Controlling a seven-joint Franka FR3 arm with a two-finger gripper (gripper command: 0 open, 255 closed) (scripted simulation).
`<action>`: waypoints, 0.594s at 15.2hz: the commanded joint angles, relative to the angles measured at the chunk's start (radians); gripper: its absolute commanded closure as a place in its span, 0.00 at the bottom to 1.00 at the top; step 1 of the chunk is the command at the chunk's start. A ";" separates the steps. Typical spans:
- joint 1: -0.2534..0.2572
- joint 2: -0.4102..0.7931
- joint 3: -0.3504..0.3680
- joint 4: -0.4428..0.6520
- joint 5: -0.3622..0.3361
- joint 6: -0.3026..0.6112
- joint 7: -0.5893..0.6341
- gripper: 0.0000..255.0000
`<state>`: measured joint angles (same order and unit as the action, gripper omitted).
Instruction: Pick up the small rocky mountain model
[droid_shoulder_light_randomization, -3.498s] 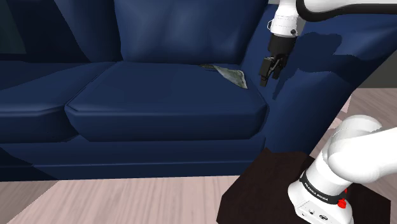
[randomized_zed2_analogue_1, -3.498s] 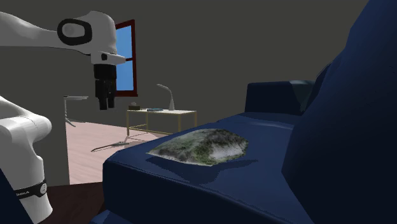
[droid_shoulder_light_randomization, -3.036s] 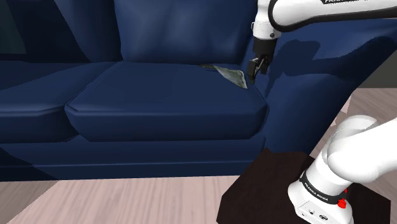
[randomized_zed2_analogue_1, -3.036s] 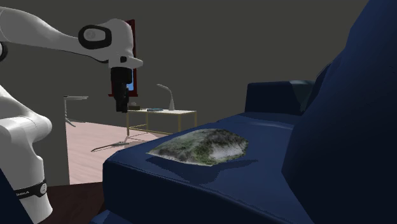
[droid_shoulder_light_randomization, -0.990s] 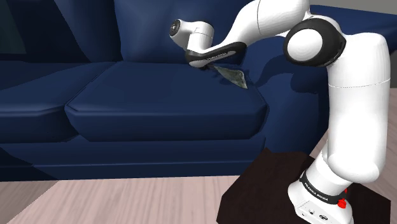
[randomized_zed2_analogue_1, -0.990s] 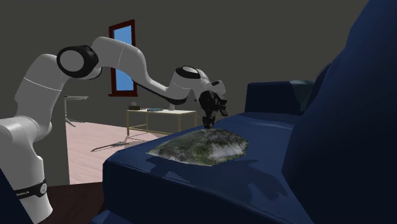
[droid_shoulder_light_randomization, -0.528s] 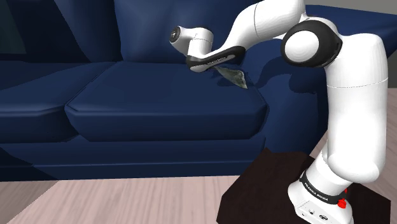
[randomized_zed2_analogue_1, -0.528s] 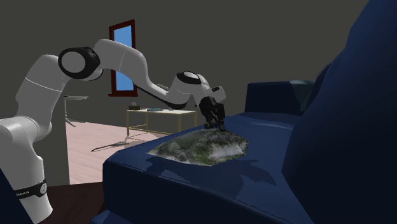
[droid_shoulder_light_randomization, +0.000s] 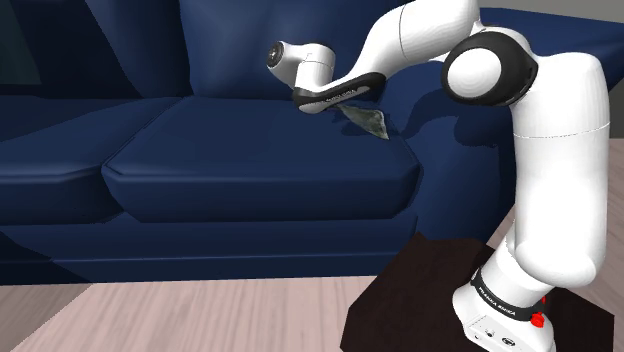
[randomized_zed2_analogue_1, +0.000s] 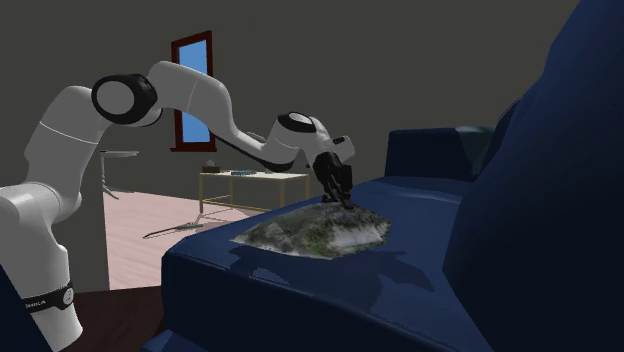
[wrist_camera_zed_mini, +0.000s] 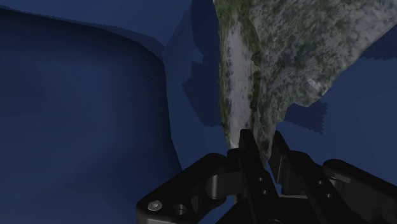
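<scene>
Jaws clenched on a ridge of the mountain model (wrist_camera_zed_mini: 273, 70); back corner of the seat cushion (droid_shoulder_light_randomization: 260, 165); armrest (droid_shoulder_light_randomization: 455, 150) just beside.

grey-green mountain model (randomized_zed2_analogue_1: 315, 232), apparently flat on sofa cushion (randomized_zed2_analogue_1: 400, 300)

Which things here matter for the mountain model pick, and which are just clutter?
For the job:
mountain model
gripper, shut on the model's edge

Just around:
blue sofa under the model
side table
lamp
window
</scene>
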<state>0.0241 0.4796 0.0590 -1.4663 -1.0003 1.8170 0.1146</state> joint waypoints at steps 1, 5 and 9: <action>0.000 -0.005 0.001 0.005 0.002 -0.006 -0.007 1.00; 0.002 -0.017 0.003 0.034 0.011 -0.032 -0.041 1.00; 0.004 -0.026 0.004 0.068 0.018 -0.058 -0.075 1.00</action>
<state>0.0289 0.4595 0.0632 -1.4038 -0.9836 1.7642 0.0489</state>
